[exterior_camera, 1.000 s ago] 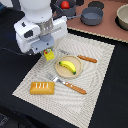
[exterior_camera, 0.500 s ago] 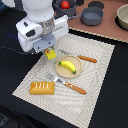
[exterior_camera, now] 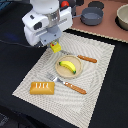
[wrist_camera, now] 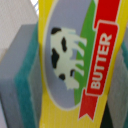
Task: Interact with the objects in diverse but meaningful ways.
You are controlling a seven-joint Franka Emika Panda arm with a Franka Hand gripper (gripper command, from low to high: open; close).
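My gripper (exterior_camera: 55,47) is shut on the yellow packet with red print (exterior_camera: 55,48) and holds it just above the striped mat, at the far side of the plate. In the wrist view the packet (wrist_camera: 75,60) fills the frame: a yellow butter pack with a cow and a red "BUTTER" banner, between grey fingers with teal pads (wrist_camera: 25,85). The yellow banana (exterior_camera: 67,66) lies on a tan plate (exterior_camera: 59,71). The golden-brown bread loaf (exterior_camera: 42,88) lies on the mat's near corner at the exterior view's left. A red tomato (exterior_camera: 64,4) shows behind the arm. Two grey-blue pots (exterior_camera: 91,16) stand at the back.
A wooden-handled fork (exterior_camera: 69,85) lies by the plate and a knife (exterior_camera: 86,59) lies beyond it on the striped cloth mat (exterior_camera: 95,95). A beige bowl (exterior_camera: 123,16) stands at the back on the exterior view's right. The mat lies on a dark table.
The arm and the packet have moved a little toward the back and right; the gripper stays shut on the packet.
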